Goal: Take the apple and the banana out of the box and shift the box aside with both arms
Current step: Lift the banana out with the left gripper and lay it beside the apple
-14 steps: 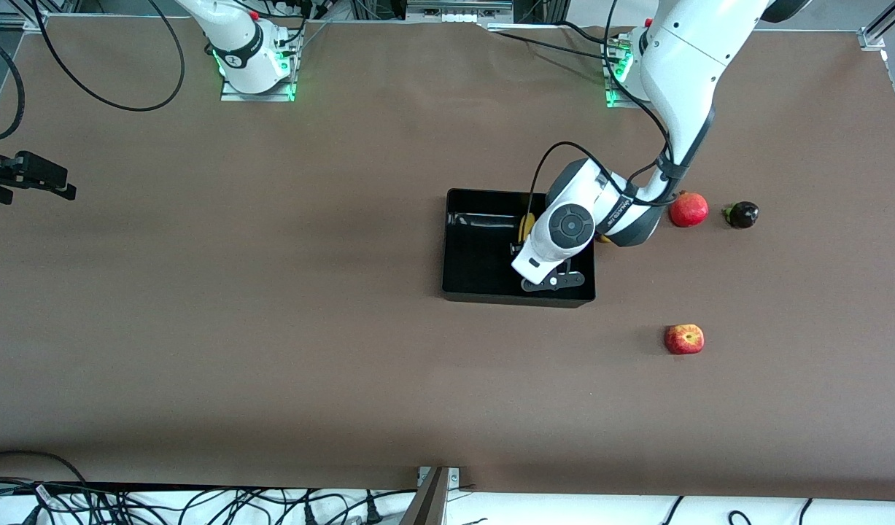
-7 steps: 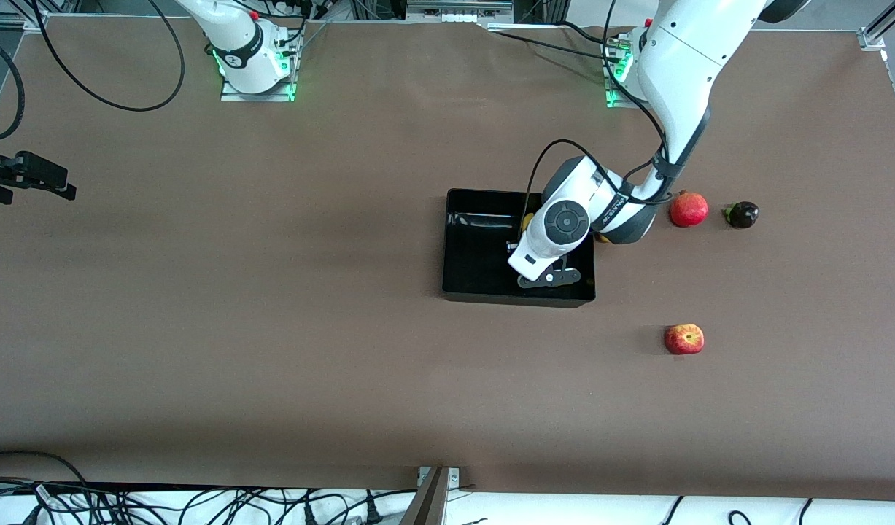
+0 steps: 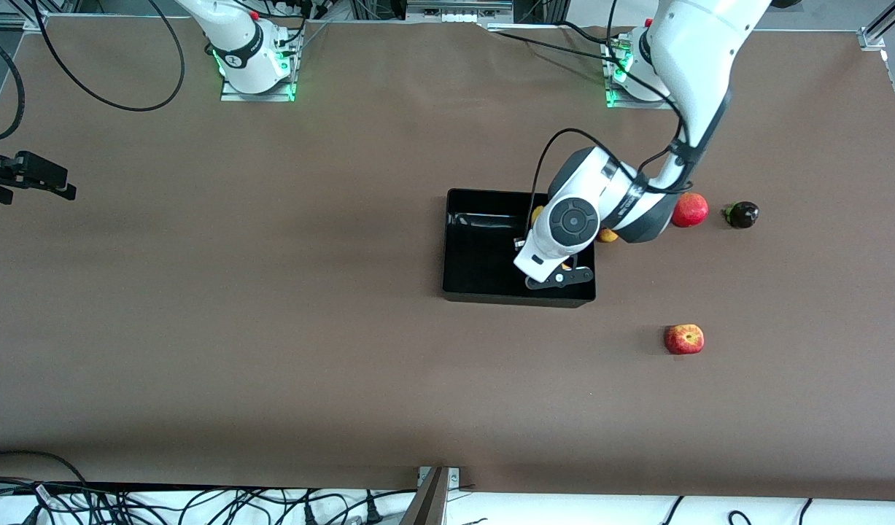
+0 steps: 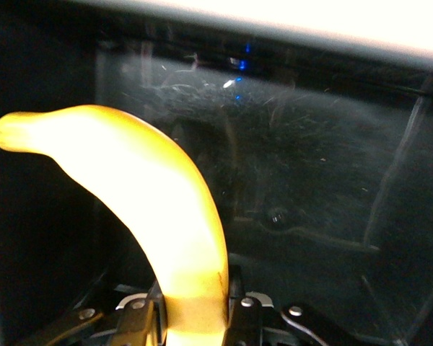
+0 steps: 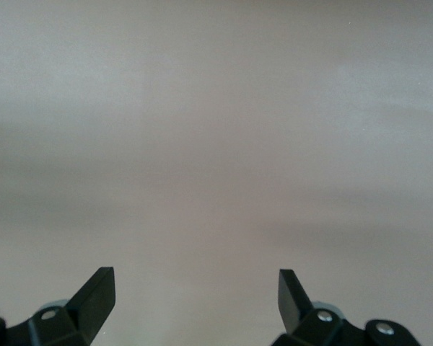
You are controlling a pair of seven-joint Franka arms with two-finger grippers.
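Note:
The black tray [image 3: 476, 251] lies mid-table. My left gripper [image 4: 195, 317] is shut on the yellow banana [image 4: 151, 187] and holds it just above the tray's glossy floor [image 4: 317, 173]. In the front view the left arm's wrist [image 3: 571, 219] covers the gripper, and only a yellow end of the banana [image 3: 537, 214] shows. The red apple [image 3: 683, 339] lies on the table, nearer to the front camera than the tray, toward the left arm's end. My right gripper [image 5: 195, 288] is open and empty over bare brown table; it shows at the left edge of the front view.
A round red pomegranate [image 3: 690, 210] and a small dark fruit [image 3: 742, 214] lie beside the tray toward the left arm's end. An orange-yellow mango [image 3: 607, 235] lies against the tray's outer wall, partly under the left arm. The black device [image 3: 28, 175] at the right arm's table end is my right gripper, held above the table.
The left arm's wrist has turned and shifted a little over the tray with the banana; the banana's visible end now shows closer to the tray's wall toward the bases. The apple has not moved.

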